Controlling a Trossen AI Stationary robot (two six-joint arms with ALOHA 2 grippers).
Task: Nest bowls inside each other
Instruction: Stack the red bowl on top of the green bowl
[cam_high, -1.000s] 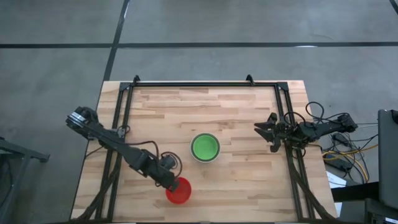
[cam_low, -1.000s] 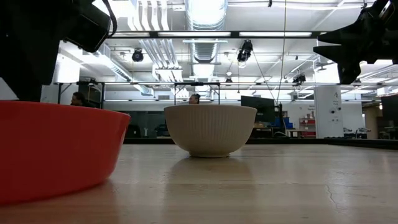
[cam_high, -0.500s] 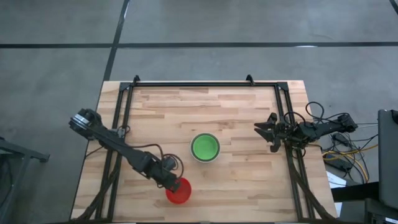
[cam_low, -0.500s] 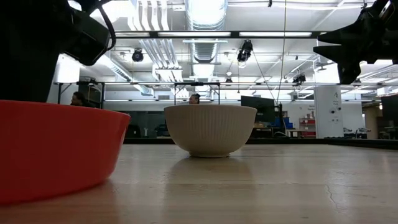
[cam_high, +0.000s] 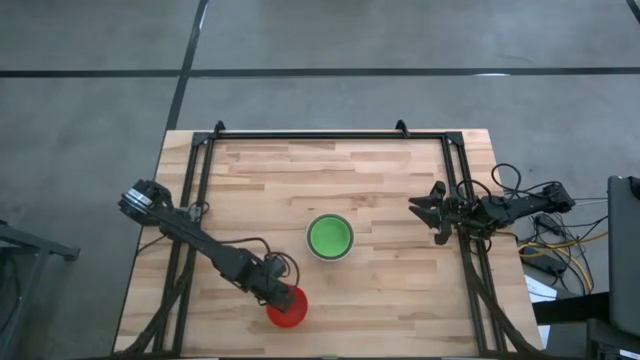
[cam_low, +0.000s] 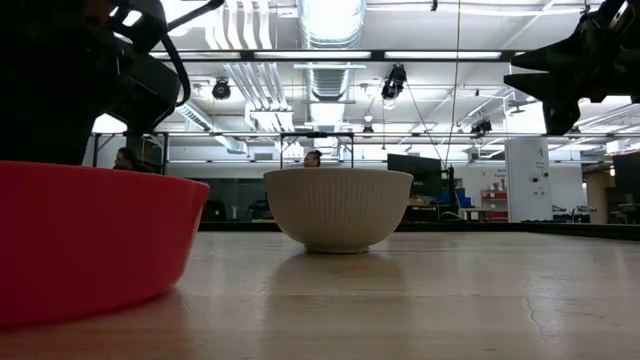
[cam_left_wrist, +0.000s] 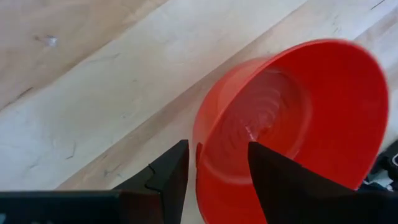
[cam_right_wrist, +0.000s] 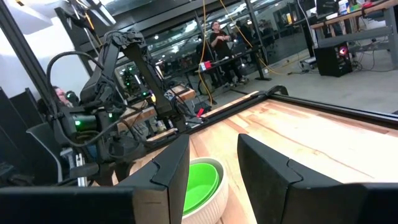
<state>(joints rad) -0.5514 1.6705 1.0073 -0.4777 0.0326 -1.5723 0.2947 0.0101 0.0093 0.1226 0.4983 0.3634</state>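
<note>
Here the left gripper (cam_left_wrist: 214, 163) straddles the rim of the red bowl (cam_high: 288, 309).
Its fingers sit one inside and one outside the wall, not yet clamped on it, at the table's (cam_high: 260, 180) near edge. The white bowl (cam_high: 330, 238), with a green bowl (cam_high: 329, 235) nested inside, stands farther in from the red one, near mid-table. The right gripper (cam_high: 420, 209), fingers apart, waits beyond it.
</note>
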